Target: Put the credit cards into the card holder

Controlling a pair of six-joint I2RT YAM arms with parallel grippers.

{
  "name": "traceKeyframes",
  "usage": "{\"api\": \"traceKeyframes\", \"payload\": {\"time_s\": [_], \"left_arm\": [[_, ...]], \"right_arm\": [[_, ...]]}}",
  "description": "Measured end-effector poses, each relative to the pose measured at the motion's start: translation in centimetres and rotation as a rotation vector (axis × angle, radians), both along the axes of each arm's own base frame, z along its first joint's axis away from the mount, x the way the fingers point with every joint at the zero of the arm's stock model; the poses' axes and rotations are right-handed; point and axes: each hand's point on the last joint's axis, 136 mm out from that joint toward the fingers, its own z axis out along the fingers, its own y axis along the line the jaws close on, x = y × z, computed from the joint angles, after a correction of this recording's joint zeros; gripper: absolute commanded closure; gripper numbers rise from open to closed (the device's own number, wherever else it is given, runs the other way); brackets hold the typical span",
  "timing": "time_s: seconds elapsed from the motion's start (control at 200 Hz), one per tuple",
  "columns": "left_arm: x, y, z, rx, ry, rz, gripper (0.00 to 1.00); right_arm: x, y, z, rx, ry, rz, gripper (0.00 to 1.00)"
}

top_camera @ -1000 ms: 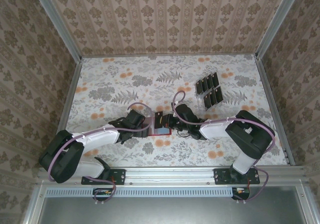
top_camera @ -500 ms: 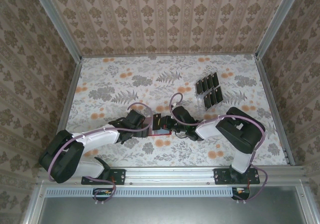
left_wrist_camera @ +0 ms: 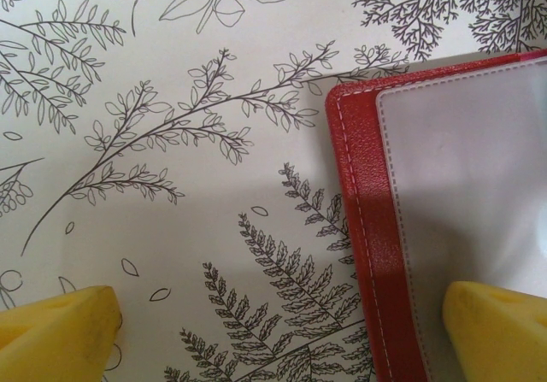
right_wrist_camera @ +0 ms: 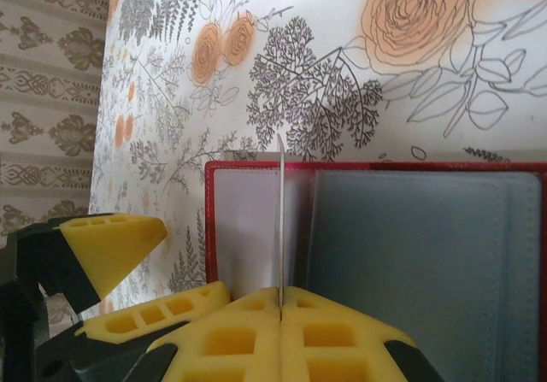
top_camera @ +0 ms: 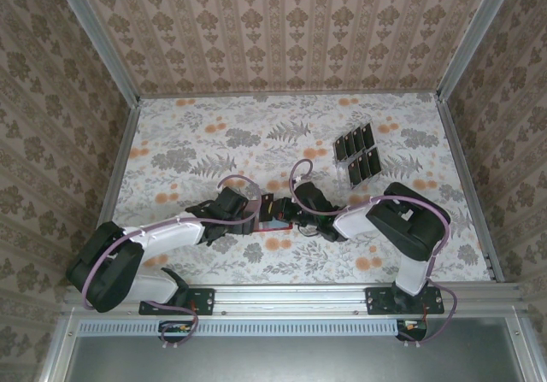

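The right gripper [right_wrist_camera: 280, 301] is clamped on one credit card [right_wrist_camera: 280, 202], which sticks straight out from between the closed pads and is seen edge-on as a thin pale line. It looks held this way so its leading edge can slide into a slot. The card holder [right_wrist_camera: 410, 245] lies open just beyond those fingertips, its clear window pocket [right_wrist_camera: 244, 220] to one side of the card and its grey pocket to the other. The left gripper [left_wrist_camera: 278, 335] is spread wide, one pad [left_wrist_camera: 500, 331] over the window side and the other [left_wrist_camera: 55, 335] over the bare table [left_wrist_camera: 171, 228], probably to steady the holder; whether it touches is unclear. The other credit cards [top_camera: 356, 145] stand in a clear rack [top_camera: 350, 175], well apart from both sets of fingers.
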Motion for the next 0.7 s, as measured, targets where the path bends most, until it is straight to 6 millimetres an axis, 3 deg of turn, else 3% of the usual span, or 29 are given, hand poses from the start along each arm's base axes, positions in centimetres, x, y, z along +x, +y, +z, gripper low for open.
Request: {"api": "traceKeyframes", "payload": {"time_s": [0.7], "left_arm": [[0.0,0.0,-0.1,-0.002,-0.002,0.0,0.0]], "right_arm": [[-1.1,-0.2,-0.9,0.011,0.017,0.002,1.0]]}}
